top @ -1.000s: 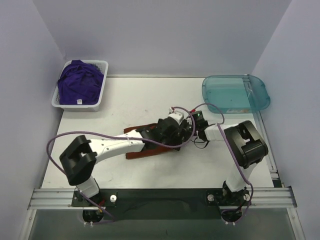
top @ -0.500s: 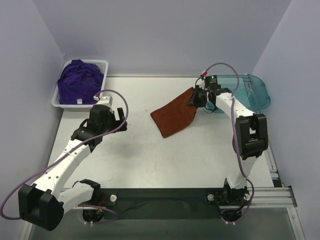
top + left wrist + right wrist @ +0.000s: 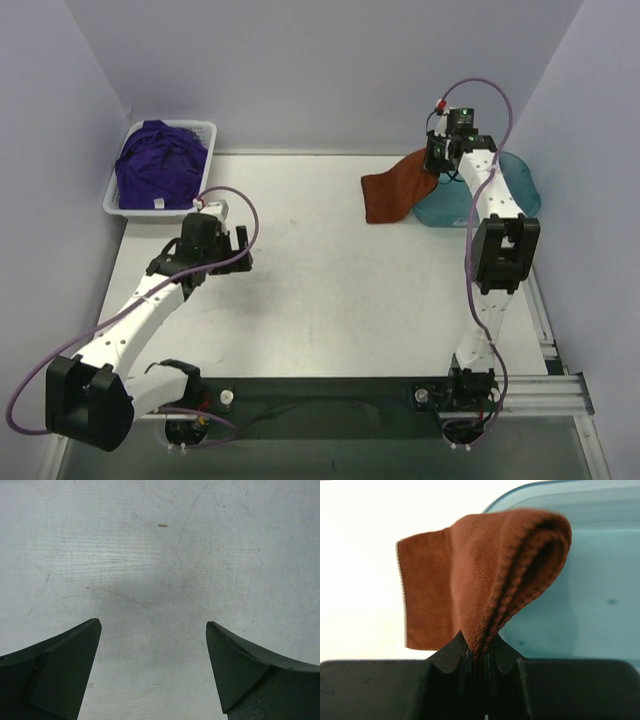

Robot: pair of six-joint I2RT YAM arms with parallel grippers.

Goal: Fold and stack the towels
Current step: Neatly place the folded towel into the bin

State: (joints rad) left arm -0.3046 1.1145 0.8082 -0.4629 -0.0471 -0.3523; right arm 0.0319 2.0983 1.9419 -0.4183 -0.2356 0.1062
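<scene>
The right tool is pinched tight on a folded corner of the rust-orange towel, its jaws shut with only cloth layers between them; in the right wrist view the towel rises from the tool as a doubled fold and spreads away to its left side. Beneath this tool lies the near-left rim of the teal tray, and the towel hangs from the tool across that rim and out over the tabletop; whether its lower edge touches the surface cannot be told. The tray shows only bare teal floor past the towel. The left tool is spread as wide as it goes and holds nothing: its two dark fingertips frame only scratched white tabletop. Between the two tools lies a broad stretch of bare tabletop. Beyond the left tool and to its left, near the back-left corner against the wall, sits the white basket, heaped with crumpled purple towels.
</scene>
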